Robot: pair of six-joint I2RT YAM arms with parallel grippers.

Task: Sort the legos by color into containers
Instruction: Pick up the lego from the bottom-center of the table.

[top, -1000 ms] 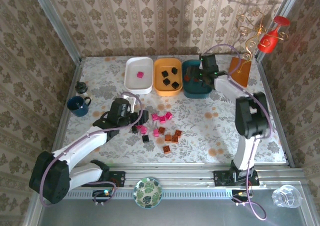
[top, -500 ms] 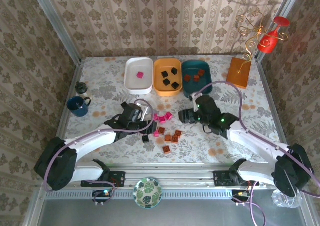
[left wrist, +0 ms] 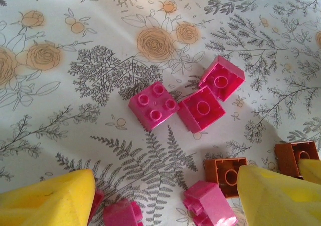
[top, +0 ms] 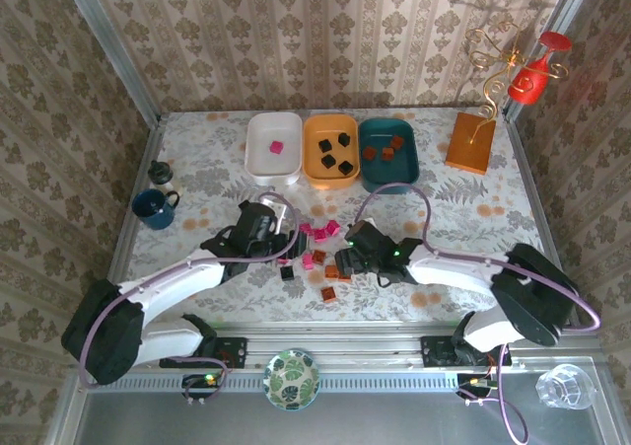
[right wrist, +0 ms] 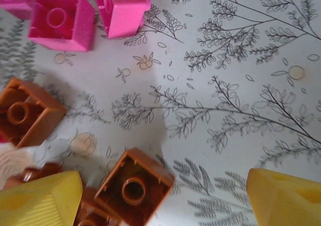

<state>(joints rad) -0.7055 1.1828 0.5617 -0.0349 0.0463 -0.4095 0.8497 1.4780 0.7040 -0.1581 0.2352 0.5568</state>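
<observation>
We find our left fingers [left wrist: 46, 198] spread empty over pink legos [left wrist: 203, 108], right fingers [right wrist: 40, 198] likewise parted over brown legos [right wrist: 134, 187].

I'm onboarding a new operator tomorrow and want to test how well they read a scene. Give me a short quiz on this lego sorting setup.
1. True or false: the white tray holds three legos.
2. Which tray holds the black legos? A white, B orange, C dark teal.
3. Fill in: the jaws of the right gripper stand ___ over a brown lego.

Key
1. False: it holds one pink lego.
2. B, the orange tray.
3. open
</observation>
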